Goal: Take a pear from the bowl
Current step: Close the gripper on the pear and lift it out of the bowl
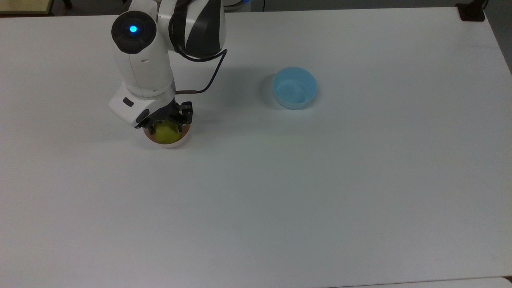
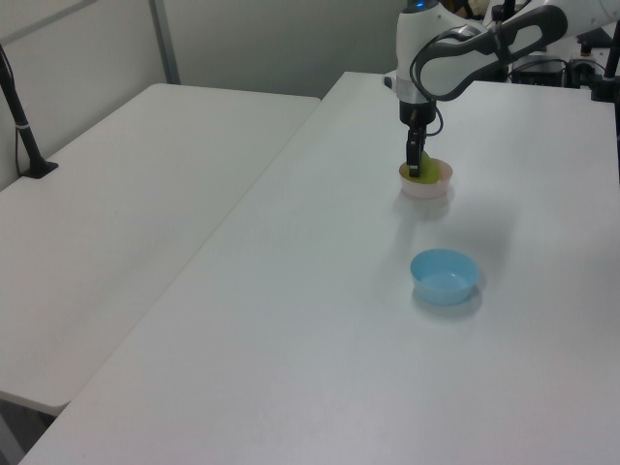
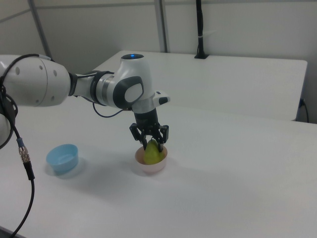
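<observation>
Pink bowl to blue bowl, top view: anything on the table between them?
Nothing: bare white table between pink bowl and blue bowl in the top view.

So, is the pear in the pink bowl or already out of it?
In. The pear sits inside the pink bowl, which rests on the table, with the hand low around its top.

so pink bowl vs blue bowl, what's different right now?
Colour: the pink bowl is pale pink with a whitish rim; the blue bowl is light blue. Contents: the pink bowl holds the pear; the blue bowl has nothing in it. Robot: the hand is down at the pear in the pink bowl; the blue bowl stands apart from the arm, on the right view's left. Shared: both are small, round, upright and on the same white table.
</observation>
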